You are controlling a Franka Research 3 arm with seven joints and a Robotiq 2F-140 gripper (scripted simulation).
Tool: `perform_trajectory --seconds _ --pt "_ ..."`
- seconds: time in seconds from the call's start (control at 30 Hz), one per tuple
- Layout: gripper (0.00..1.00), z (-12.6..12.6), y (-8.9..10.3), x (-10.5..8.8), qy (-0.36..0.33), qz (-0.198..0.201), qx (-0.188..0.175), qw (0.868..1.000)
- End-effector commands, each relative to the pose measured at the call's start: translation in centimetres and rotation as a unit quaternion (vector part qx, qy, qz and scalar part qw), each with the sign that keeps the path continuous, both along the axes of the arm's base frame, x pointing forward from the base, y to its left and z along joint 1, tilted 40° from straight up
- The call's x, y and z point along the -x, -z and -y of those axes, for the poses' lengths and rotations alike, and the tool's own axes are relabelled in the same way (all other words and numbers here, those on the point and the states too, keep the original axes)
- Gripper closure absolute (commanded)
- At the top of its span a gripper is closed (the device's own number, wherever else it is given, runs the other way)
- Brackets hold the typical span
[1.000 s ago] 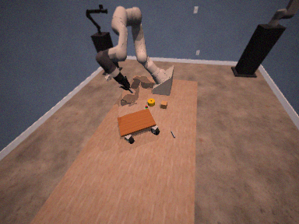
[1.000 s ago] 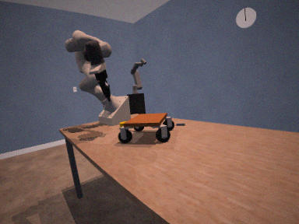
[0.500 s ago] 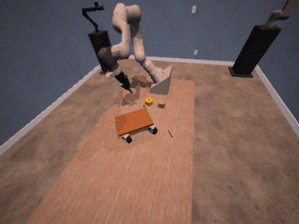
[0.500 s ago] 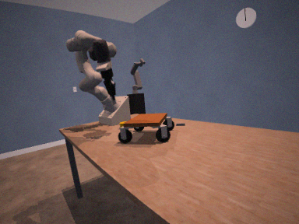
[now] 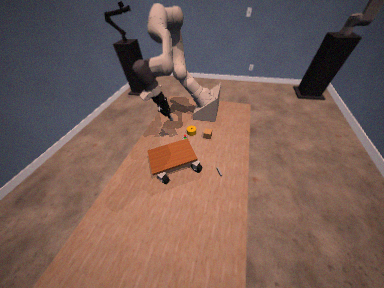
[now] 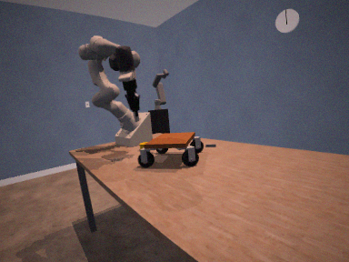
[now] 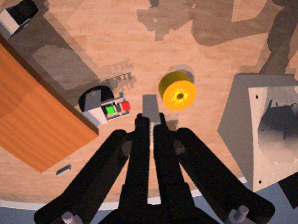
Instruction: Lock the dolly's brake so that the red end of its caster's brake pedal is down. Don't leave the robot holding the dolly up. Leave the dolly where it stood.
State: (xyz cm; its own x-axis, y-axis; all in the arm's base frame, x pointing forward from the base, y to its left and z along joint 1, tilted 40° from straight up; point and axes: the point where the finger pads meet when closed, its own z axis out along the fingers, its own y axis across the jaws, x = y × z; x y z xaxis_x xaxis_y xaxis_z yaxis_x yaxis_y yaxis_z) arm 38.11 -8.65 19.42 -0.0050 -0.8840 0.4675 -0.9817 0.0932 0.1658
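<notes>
The dolly (image 5: 172, 156) has an orange wooden deck and black casters and stands on all its wheels on the table; it also shows in the side view (image 6: 169, 140). In the wrist view its deck (image 7: 33, 117) fills the left. One caster carries the brake pedal (image 7: 115, 108), with a green end and a red end side by side. My gripper (image 7: 149, 105) is shut and empty. It hangs in the air above the table, beyond the dolly's far corner, with its tips pointing down (image 5: 169, 116) (image 6: 135, 117).
A yellow disc (image 7: 177, 92) (image 5: 191, 130) lies just ahead of the fingertips. A small tan block (image 5: 207, 133) sits beside it. A thin dark pin (image 5: 218, 171) lies right of the dolly. The robot's wedge base (image 5: 207, 106) stands at the table's far end.
</notes>
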Motion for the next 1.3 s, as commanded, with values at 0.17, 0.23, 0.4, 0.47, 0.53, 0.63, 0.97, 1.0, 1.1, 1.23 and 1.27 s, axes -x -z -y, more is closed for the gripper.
perform_trajectory --seconds 0.17,0.23,0.4,0.47,0.53,0.63,0.97,1.0,1.1,1.23,1.27 --pt "1.0 -1.4 1.3 -0.7 -0.025 0.007 0.018 0.999" --pt "1.0 -1.4 1.3 -0.7 -0.025 0.007 0.018 0.999" --pt "1.0 -1.4 1.3 -0.7 -0.025 0.007 0.018 0.999" --pt "1.0 -1.4 1.3 -0.7 -0.025 0.007 0.018 0.999" --pt "1.0 -1.4 1.3 -0.7 -0.025 0.007 0.018 0.999" --pt "1.0 -2.7 2.5 -1.0 -0.051 0.006 0.033 0.998" --pt "1.0 -3.8 3.5 -1.2 -0.073 0.006 0.047 0.996" --pt "1.0 -3.8 3.5 -1.2 -0.073 0.006 0.047 0.996" --pt "1.0 -3.8 3.5 -1.2 -0.073 0.006 0.047 0.996" --pt "1.0 -3.8 3.5 -1.2 -0.073 0.006 0.047 0.996" --pt "1.0 -3.8 3.5 -1.2 -0.073 0.006 0.047 0.996"
